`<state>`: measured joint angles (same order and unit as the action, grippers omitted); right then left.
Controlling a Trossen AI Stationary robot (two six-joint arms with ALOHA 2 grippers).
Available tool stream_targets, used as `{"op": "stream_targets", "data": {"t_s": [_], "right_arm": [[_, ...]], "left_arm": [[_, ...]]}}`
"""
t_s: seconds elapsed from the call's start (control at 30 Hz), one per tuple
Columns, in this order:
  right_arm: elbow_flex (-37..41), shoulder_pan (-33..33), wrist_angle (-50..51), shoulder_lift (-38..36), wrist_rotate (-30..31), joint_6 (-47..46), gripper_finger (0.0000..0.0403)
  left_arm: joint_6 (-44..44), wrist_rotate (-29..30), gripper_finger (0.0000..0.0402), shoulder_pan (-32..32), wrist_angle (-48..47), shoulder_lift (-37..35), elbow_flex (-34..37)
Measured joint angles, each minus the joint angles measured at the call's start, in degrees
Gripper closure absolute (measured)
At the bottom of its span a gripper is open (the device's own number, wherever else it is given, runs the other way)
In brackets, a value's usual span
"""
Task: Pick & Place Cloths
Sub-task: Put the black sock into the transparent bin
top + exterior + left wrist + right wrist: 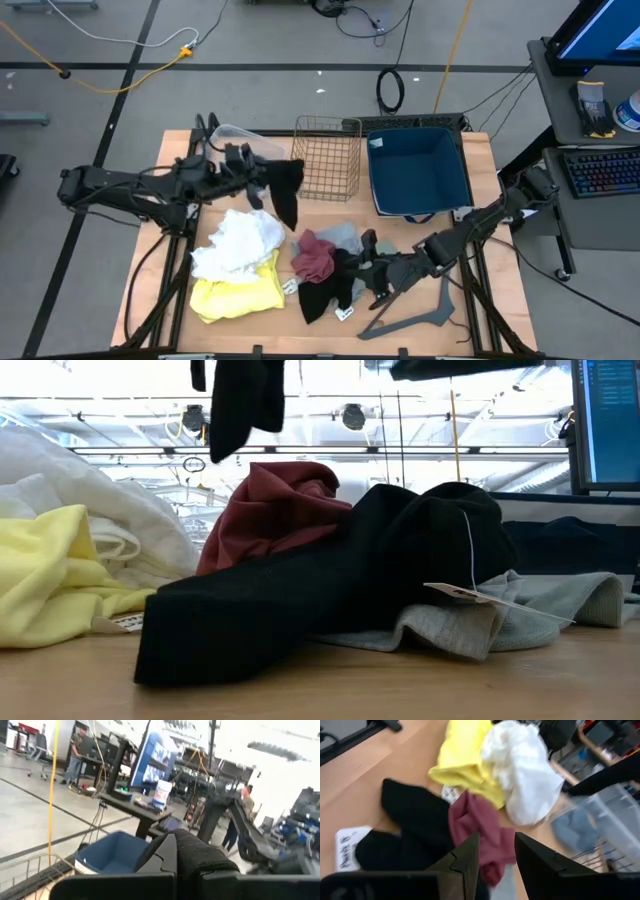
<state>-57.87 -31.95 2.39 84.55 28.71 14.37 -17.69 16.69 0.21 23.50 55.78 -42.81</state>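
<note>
A black cloth (288, 192) hangs from my left gripper (268, 172), which is shut on it above the table's far left part, beside the wire basket. The other cloths lie on the table: white (240, 240), yellow (238, 292), maroon (315, 255), a second black one (328, 290) with a paper tag, and a light grey one (345, 235) partly under it. My right gripper (496, 840) stands open above the maroon and black cloths, touching nothing. My left gripper pinches a bunched upper part of the black cloth (192, 852) between its two fingers. The fingers come roughly level from the table's left. The cloth hangs slack below them, its lower end (228, 440) clear of the table and the pile.
A wire basket (328, 155) and a blue bin (420, 170) stand at the far edge, with a clear plastic container (240, 135) to their left. A grey hanger (415, 315) lies at the near right. People stand in the room beyond.
</note>
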Motion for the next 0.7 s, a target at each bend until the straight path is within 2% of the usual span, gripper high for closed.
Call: {"op": "stream_targets", "data": {"t_s": [0.3,0.7], "right_arm": [[0.0,-3.7,9.1,0.0,-0.1,-9.2,0.0287],[0.0,-9.3,18.2,0.0,-0.3,-21.4,0.0287]], "left_arm": [[-2.4,0.0,0.0402,4.8,-1.4,-4.8,0.0],[-6.0,-0.1,0.0402,12.7,-1.5,-5.1,0.0]]}}
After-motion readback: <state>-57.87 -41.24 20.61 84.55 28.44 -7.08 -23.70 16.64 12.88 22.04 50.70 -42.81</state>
